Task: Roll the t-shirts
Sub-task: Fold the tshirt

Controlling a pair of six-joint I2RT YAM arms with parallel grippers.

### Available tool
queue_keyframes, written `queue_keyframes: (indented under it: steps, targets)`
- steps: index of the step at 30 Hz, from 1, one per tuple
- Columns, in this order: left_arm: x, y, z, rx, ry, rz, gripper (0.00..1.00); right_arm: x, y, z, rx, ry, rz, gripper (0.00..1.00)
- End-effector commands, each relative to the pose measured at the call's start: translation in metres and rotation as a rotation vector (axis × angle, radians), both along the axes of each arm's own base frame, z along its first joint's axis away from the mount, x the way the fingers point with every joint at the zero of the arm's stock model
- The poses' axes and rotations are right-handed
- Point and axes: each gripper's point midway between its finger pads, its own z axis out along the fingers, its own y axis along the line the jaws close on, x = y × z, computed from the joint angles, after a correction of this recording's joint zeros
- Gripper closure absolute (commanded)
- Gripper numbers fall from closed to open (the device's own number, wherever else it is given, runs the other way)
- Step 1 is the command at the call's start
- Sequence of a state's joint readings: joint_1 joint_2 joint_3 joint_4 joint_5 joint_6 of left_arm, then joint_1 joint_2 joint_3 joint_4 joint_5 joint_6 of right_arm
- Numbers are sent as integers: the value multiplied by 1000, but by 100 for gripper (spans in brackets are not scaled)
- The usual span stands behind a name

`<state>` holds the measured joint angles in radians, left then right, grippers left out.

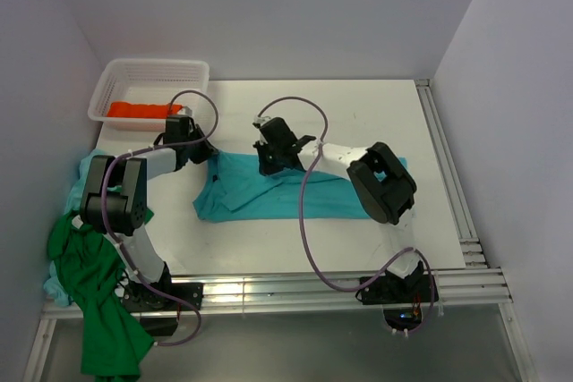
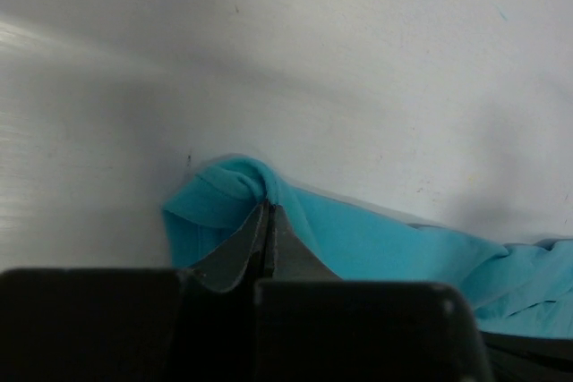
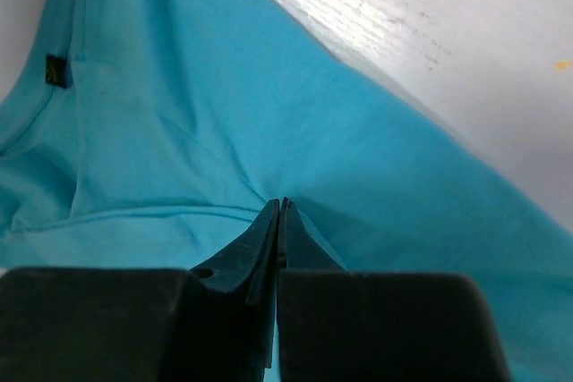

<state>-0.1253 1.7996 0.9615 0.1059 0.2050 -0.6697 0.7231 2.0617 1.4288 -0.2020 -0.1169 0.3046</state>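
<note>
- White table (image 1: 358,230), under both arms and most of the cloth.
- Turquoise t-shirt (image 1: 269,194), spread flat across the middle of the table, long side running left to right; dark neck label (image 3: 55,69) near one edge.
- Bright green t-shirt (image 1: 98,301), crumpled at the near left corner and hanging over the table edge.
- White mesh basket (image 1: 152,69), at the far left corner.
- Second turquoise t-shirt (image 1: 85,167), bunched at the left edge, partly under the green one.
- Orange-red t-shirt (image 1: 139,111), lying inside the basket.
- Left gripper (image 2: 267,207), at the spread shirt's far left corner, jaws pinched together on a raised fold of its cloth.
- Right gripper (image 3: 279,203), a little in from the far edge of the same shirt, jaws closed on a pinch of cloth with creases radiating from it.
</note>
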Motion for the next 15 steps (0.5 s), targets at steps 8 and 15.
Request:
queue_keyframes:
  steps: [8,15]
  targets:
    - [11,6,14,-10,-39,5,100,-41,-7,60,122,-175,75,100]
    - [10,7,17,-2,-36,4,100,-76,-14,41,126,-114,149,100]
